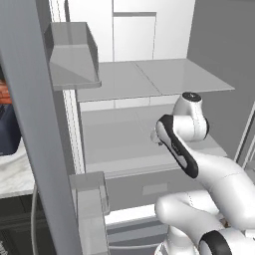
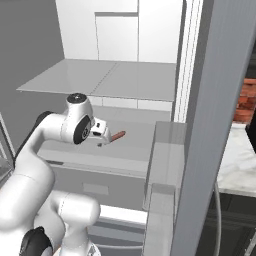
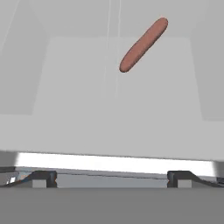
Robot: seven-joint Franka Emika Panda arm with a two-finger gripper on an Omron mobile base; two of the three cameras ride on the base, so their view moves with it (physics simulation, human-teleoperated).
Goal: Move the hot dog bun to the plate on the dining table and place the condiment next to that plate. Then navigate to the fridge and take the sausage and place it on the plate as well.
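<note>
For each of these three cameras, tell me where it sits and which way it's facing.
Left base view: behind the arm to its left, looking into the open fridge; the arm rises at lower right.
Right base view: behind to its right, same fridge; arm at lower left, gripper beside the sausage.
Hand view: on the hand, facing the shelf and sausage; fingertips at bottom.
Shared: the sausage, in the right base and hand views.

The white arm with dark joints rises from the base, bends at the elbow and reaches forward, wrist level. Its two-finger tool (image 3: 112, 178) points down, the small dark fingertips (image 3: 43, 178) spread wide apart, nothing between them.
</note>
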